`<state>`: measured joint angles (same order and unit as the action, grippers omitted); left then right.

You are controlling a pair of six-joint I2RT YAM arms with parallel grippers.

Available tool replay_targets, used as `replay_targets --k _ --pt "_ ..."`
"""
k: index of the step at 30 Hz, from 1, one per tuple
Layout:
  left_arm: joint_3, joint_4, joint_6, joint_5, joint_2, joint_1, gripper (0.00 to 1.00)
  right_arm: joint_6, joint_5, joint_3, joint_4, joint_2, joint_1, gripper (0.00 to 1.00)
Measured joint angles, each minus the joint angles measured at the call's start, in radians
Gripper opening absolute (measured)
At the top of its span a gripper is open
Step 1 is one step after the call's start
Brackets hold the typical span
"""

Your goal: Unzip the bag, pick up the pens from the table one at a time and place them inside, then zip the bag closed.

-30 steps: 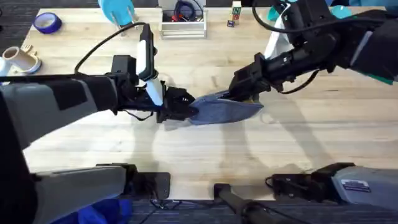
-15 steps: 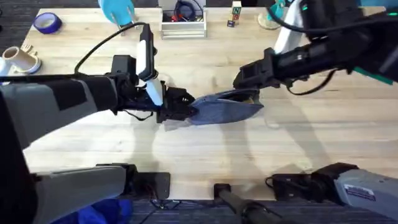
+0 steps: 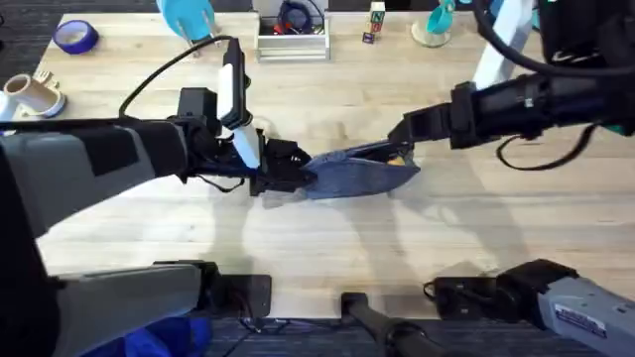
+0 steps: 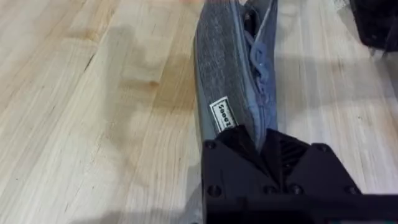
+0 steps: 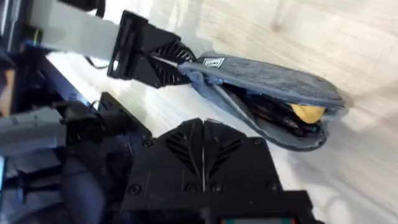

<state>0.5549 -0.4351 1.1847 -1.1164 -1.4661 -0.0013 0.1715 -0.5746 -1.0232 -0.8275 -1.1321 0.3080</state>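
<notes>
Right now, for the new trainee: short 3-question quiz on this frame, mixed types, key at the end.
1. True or false: the bag is zipped fully shut.
2. Which gripper clamps the bag's end? A) left gripper B) right gripper C) neither
3. Fill in: the bag lies on the ____.

Key:
1. False; in the right wrist view its mouth gapes, with dark things and something yellow inside.
2. A; the left wrist view shows its fingers pinching the end by the label.
3. Table.
</notes>
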Motion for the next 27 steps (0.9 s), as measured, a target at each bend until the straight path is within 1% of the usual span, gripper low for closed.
replay_targets --k 8,12,16,20,25,26,27 --pt "0.000 0.000 0.000 0.000 0.000 0.000 0.043 -0.164 0.011 -0.069 -0.136 0.052 0.000 0.029" --pt "0.000 0.000 0.000 0.000 0.000 0.000 0.043 -0.262 0.024 -0.102 -0.208 0.055 0.000 0.030" --pt "0.000 0.000 0.000 0.000 0.000 0.000 0.043 -0.333 0.046 -0.111 -0.248 0.055 0.000 0.030" --pt "0.000 0.000 0.000 0.000 0.000 0.000 0.043 -0.386 0.069 -0.112 -0.267 0.055 0.000 0.030" --pt "0.000 0.000 0.000 0.000 0.000 0.000 0.043 -0.413 0.082 -0.113 -0.267 0.055 0.000 0.034" --pt "0.000 0.000 0.000 0.000 0.000 0.000 0.043 -0.415 0.083 -0.113 -0.267 0.055 0.000 0.050" --pt "0.000 0.000 0.000 0.000 0.000 0.000 0.043 -0.418 0.084 -0.113 -0.267 0.055 0.000 0.093"
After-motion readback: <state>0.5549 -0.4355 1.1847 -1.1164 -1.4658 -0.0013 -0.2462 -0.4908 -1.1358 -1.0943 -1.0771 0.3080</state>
